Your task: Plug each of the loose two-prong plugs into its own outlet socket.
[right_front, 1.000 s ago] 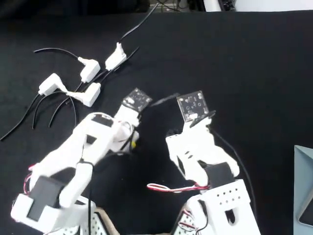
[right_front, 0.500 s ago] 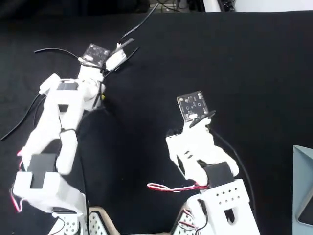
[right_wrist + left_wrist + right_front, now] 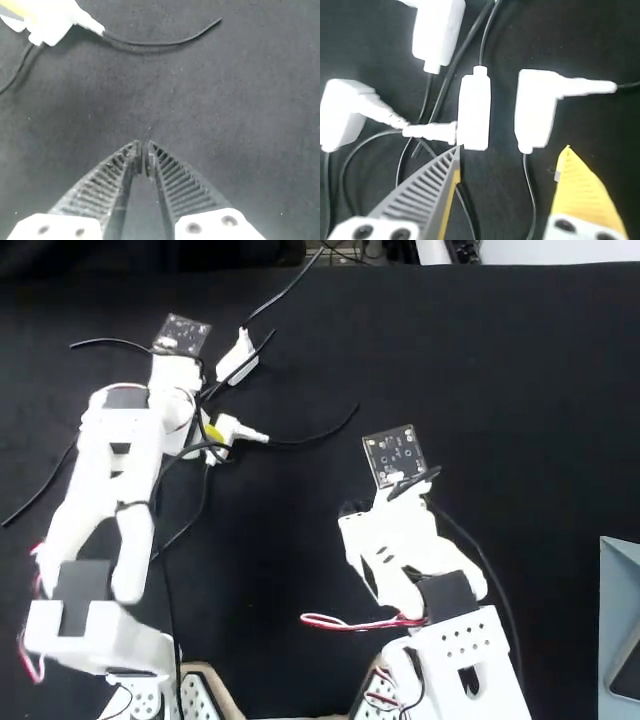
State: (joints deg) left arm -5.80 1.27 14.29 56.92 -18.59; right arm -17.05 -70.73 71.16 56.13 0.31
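- High view: we see 2 white arms on a black tablecloth (image 3: 520, 370). The left arm (image 3: 110, 490) is stretched out to the table's far left part. The right arm (image 3: 410, 550) stands folded near the middle.
- White connector pieces lie near the left arm's wrist. A far piece (image 3: 237, 357) lies just beyond the wrist. A side piece (image 3: 238, 430) lies beside the arm, toward the table's middle.
- Left wrist view: the left gripper (image 3: 510, 152) is open. Its grey finger (image 3: 430, 185) and yellow finger (image 3: 580, 185) are spread wide and hold nothing.
- Just ahead of those fingers, 2 pieces lie side by side with a dark gap between them: a straight piece (image 3: 474, 112) and an angled piece (image 3: 535, 110). A third piece (image 3: 437, 30) and a fourth piece (image 3: 342, 120) lie farther off.
- We cannot tell which pieces are plugs and which are sockets. Each lies separate from the others.
- Right wrist view: the right gripper (image 3: 142, 150) is closed, its fingertips pressed together and holding nothing, over bare cloth. The side piece lies well ahead of it, its black cord (image 3: 150, 44) curving across the cloth.
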